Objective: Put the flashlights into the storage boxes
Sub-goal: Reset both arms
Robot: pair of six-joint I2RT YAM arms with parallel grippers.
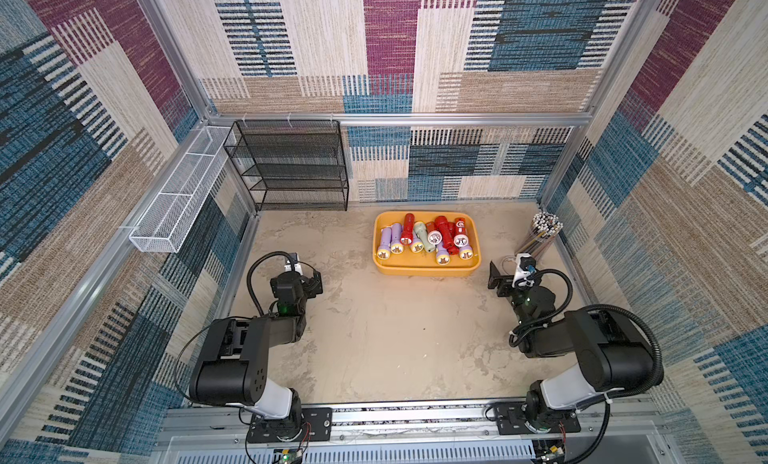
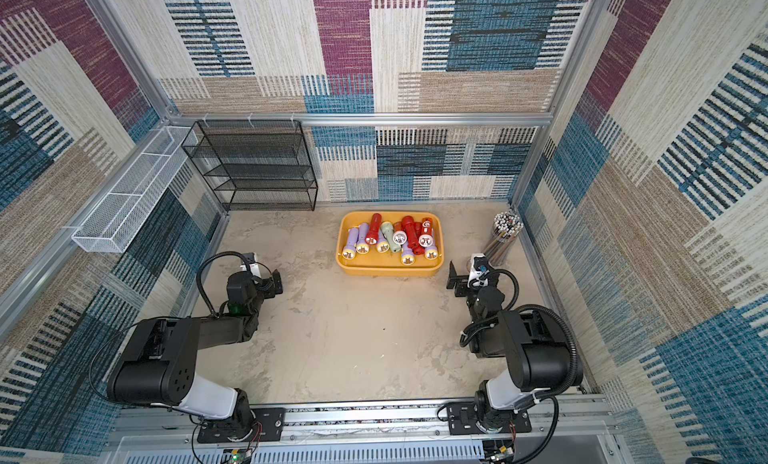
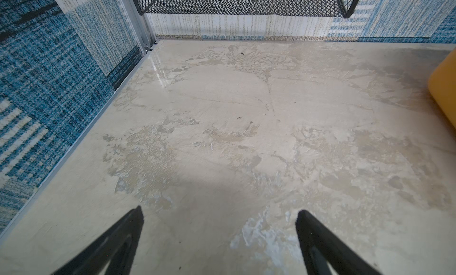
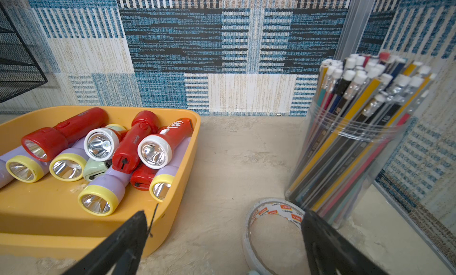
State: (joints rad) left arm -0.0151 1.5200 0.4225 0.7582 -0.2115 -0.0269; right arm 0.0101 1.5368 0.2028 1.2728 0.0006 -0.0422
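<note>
flashlights (image 1: 434,236) piled in the yellow tray (image 1: 424,269); left pincer (image 3: 219,212) spread wide over the surface (image 3: 222,108), holding nothing; right pincer (image 4: 223,213) wide too, just beside the tray's corner

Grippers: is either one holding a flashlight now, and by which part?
Nothing is held. The left gripper and the right gripper both stand open and empty; the flashlights lie in the yellow-orange tray.

Overhead stereo pair, low wrist cameras, tray (image 4: 61,224) shared
</note>
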